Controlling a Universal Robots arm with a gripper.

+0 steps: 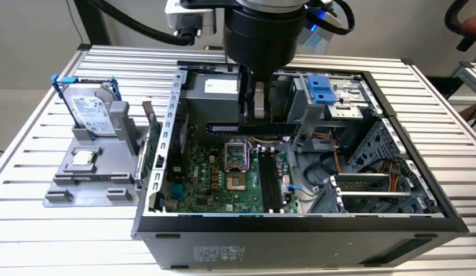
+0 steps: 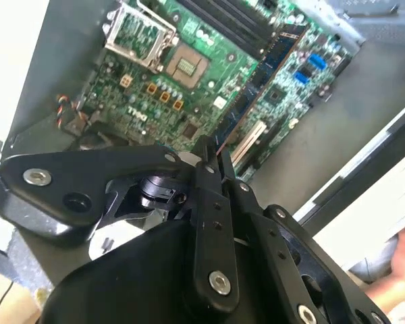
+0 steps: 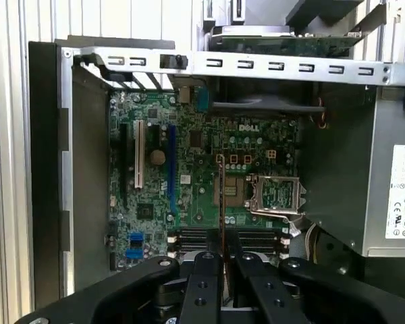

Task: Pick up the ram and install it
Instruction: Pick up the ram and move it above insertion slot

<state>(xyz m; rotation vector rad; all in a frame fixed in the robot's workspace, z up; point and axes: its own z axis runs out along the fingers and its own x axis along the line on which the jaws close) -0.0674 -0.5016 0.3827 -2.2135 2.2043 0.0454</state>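
Worktop [image 1: 84, 241]: silver metal, ribbed in long parallel slats, evenly and brightly lit.
Second slatted worktop [image 1: 471, 75]: same ribbed metal, at the exterior view's right edge, apart from the first.
Floor [image 1: 12, 115]: pale, plain, beyond the worktop at the exterior view's left.
Backdrop [image 1: 31, 34]: beige, unmarked.

Between the black fingers [image 3: 204, 290] the ram [image 1: 226, 127] is dark blue with black chips. Beneath them the motherboard [image 1: 215, 178] is green, speckled silver, with black slots [image 1: 270, 179]. Well off to the fingers' side, a silver hard drive [image 1: 91, 109] wears a bright blue frame; the table [image 1: 61, 230] is white and ribbed.
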